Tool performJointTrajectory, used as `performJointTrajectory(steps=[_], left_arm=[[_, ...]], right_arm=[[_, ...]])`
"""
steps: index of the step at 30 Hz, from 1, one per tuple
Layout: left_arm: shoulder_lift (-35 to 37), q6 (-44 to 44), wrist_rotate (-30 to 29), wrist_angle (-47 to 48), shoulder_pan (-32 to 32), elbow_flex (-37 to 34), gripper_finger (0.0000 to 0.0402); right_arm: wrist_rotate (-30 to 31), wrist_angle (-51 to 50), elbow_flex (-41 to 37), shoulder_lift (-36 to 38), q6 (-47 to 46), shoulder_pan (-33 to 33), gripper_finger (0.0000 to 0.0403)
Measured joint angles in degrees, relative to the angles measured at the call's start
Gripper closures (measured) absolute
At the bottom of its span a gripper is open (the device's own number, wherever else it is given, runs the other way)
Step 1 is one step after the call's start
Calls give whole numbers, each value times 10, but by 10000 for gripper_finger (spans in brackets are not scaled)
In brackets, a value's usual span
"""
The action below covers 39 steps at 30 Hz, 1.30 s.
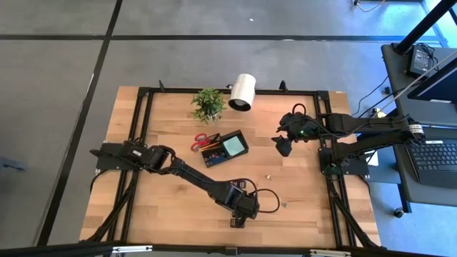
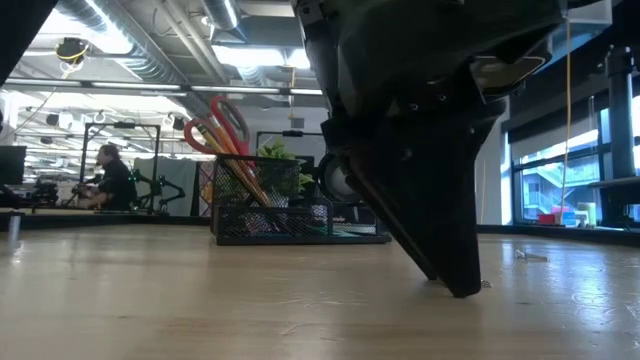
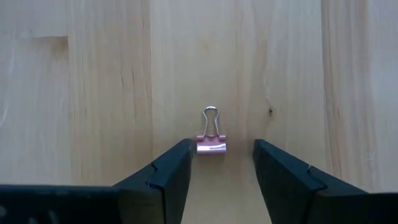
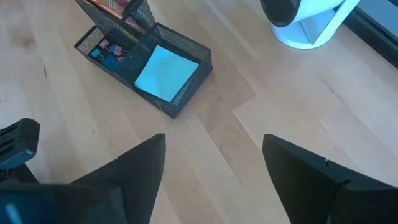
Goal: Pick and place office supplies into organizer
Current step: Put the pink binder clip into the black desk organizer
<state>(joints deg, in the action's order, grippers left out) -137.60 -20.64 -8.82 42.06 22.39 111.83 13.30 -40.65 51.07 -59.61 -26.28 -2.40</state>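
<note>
**A:** Organizer [image 1: 227, 148] sits mid-tabletop, near the plant [image 1: 208, 104] and the white lamp [image 1: 243, 92]. What's already in it?

**B:** The red-handled scissors [image 2: 222, 122] and pencils stand in the tall mesh cup, the teal note pad [image 4: 165, 72] lies flat in the tray part, and a few small clips rest in the narrow compartment beside it.

**A:** So what's in hand now?

**B:** I'd say the pickup of a stray clip. The left gripper [image 3: 221, 163] is down at the near part of the tabletop [image 1: 171, 207], well apart from the organizer, fingers spread, with a pink binder clip [image 3: 211, 140] lying in the gap between the tips, its wire loops pointing away.

**A:** Touching it?

**B:** Can't tell for sure; the clip's body is already between the tips, only its wire loops beyond them.

**A:** And the right arm?

**B:** The right gripper [image 4: 211, 168] hovers at the right side of the tabletop, fingers wide, holding nothing.

**A:** Next move?

**B:** Probably close on the clip, lift, then carry it to the clip compartment. It's small and flat, so a slip seems likely if the pinch is off-centre.
</note>
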Motion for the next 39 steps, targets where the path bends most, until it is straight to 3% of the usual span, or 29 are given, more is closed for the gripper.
performJointTrajectory(steps=[10,26,32,39], left_arm=[[-1,8,-1,0,0,0,238],[-2,34,-14,-3,0,-1,337],[1,39,-5,3,-1,-1,352],[50,35,-18,130,-4,-5,352]], right_arm=[[0,0,0,0,0,0,130],[0,0,0,0,0,0,130],[0,0,0,0,0,0,130],[1,1,0,0,0,0,130]])
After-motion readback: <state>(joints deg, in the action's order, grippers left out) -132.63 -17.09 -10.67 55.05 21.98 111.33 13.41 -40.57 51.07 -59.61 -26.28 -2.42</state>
